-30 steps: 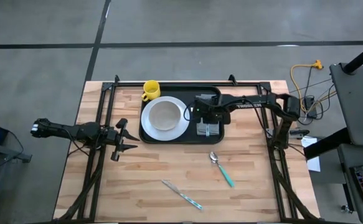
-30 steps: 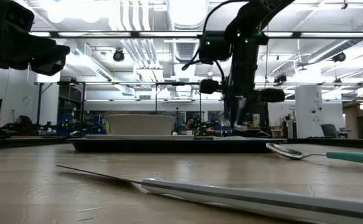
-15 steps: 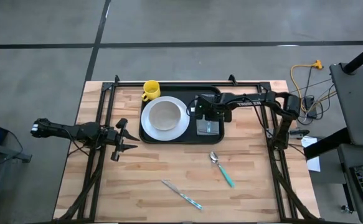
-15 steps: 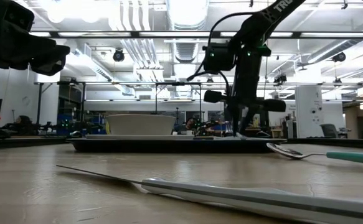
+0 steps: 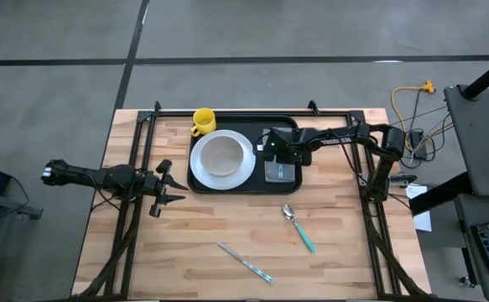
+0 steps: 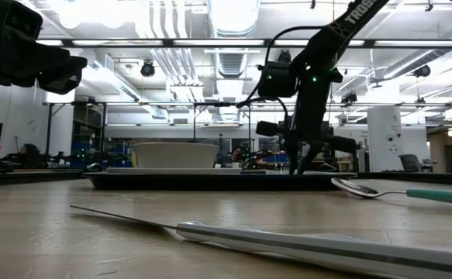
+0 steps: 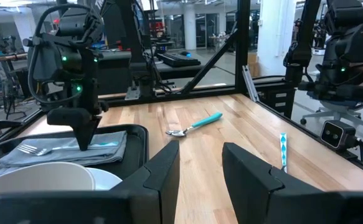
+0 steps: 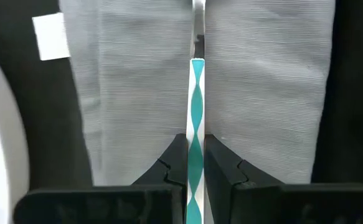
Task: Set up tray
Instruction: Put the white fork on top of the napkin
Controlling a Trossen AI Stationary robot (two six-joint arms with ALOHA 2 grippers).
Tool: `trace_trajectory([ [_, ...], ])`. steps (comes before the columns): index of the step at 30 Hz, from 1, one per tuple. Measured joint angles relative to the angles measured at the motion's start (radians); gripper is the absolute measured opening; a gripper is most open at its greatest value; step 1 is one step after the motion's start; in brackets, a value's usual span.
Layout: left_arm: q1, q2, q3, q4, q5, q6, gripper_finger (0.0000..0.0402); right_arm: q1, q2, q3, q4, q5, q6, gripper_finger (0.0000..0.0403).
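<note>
Right gripper (image 8: 195,163) pinched shut on teal-handled metal fork (image 8: 196,93) over grey folded napkin (image 8: 262,87) in large black rectangular tray (image 5: 227,186); left gripper (image 7: 200,168) idle, fingers spread, empty.

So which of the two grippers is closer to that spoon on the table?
The right one. The right gripper is over the napkin on the tray, just beyond the spoon. The left gripper waits off the tray's other side, much farther away.

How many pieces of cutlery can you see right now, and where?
3. A fork lies on the grey napkin on the tray, pinched by the right gripper. A spoon and a knife lie on the table.
</note>
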Motion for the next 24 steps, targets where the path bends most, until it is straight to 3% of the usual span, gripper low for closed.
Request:
trace_trajectory([
  [10,0.0,0.0,0.0,0.0,0.0,0.0,0.0102,0.001,0.0,-0.001,0.01,0.003,-0.026,0.0023],
  [24,0.0,0.0,0.0,0.0,0.0,0.0,0.0102,0.001,0.0,-0.001,0.012,0.008,-0.026,0.0063],
])
